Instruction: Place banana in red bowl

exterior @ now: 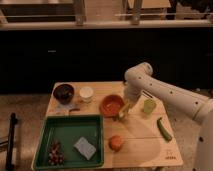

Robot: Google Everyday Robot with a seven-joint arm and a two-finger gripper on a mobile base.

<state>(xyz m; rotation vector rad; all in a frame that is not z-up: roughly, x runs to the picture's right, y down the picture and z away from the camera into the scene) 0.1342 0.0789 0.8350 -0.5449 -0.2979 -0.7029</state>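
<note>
The red bowl (111, 105) sits mid-table, orange-red and wide. My gripper (124, 106) hangs from the white arm (165, 92) at the bowl's right rim. It is shut on the banana (122, 114), a small pale-yellow piece that points down just right of the bowl and slightly above the table. The inside of the bowl shows nothing in it.
A dark maroon bowl (64, 93) and a white cup (86, 93) stand at the back left. A light green cup (149, 105) is right of the gripper. A dark green cucumber (163, 128) and an orange fruit (116, 143) lie in front. A green tray (52, 127) holds a sponge (85, 148).
</note>
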